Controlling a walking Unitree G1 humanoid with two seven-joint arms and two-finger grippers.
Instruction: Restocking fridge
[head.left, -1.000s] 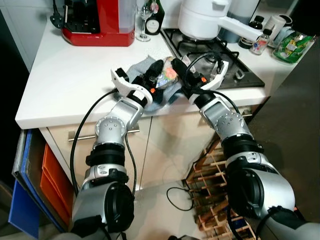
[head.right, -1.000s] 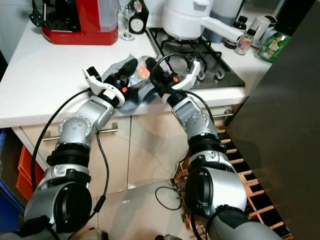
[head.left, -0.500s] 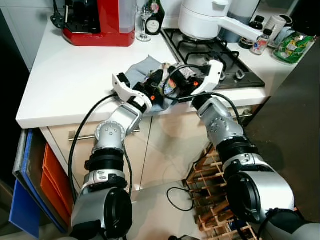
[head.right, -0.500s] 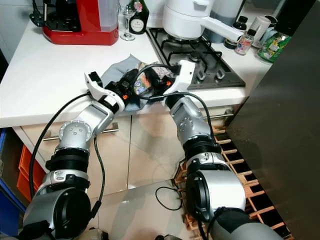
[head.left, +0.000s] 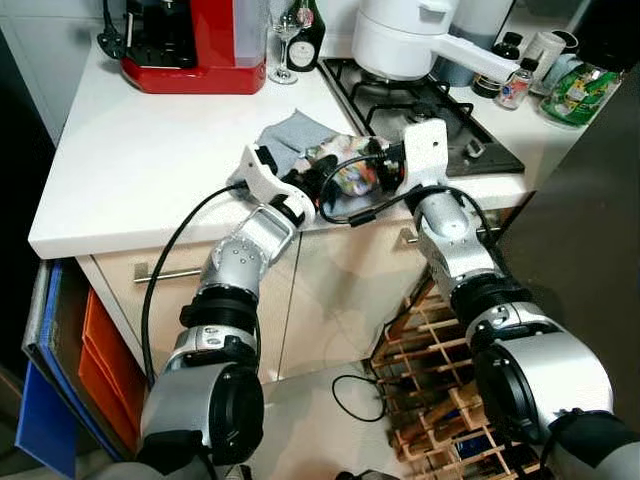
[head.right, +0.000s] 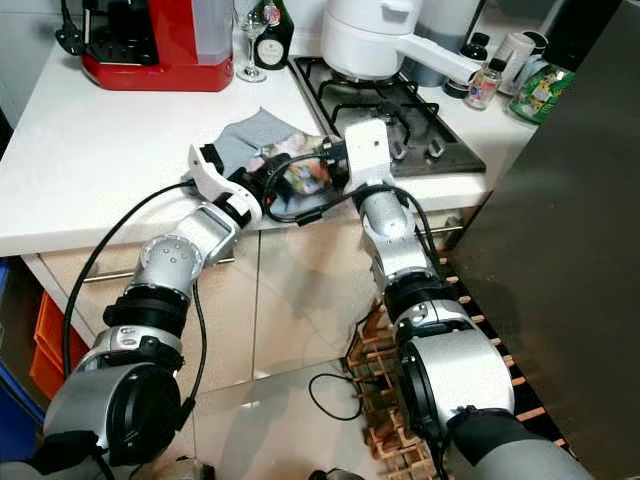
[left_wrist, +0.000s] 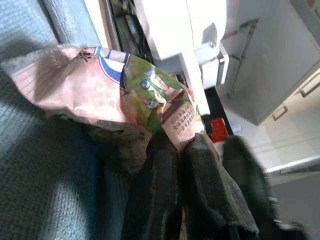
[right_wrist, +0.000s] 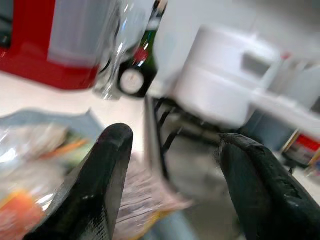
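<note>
Crinkled packet (left_wrist: 125, 95) partly hidden behind left end effector (left_wrist: 181, 150).

Crinkled glossy plastic packet (left_wrist: 125, 95) on a grey knitted cloth (left_wrist: 45, 175); smooth matt white tabletop (head.left: 150, 150); shiny red plastic machine (head.left: 200, 45).

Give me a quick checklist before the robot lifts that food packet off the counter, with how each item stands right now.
1. Left gripper shut on the food packet: ok.
2. Right gripper open beside the packet: ok.
3. Packet free of the grey cloth under it: cannot tell.
4. Saucepan handle away from both arms: ok.
5. Wine glass clear of the arms: ok.
6. Grip firm enough to carry: cannot tell.
</note>
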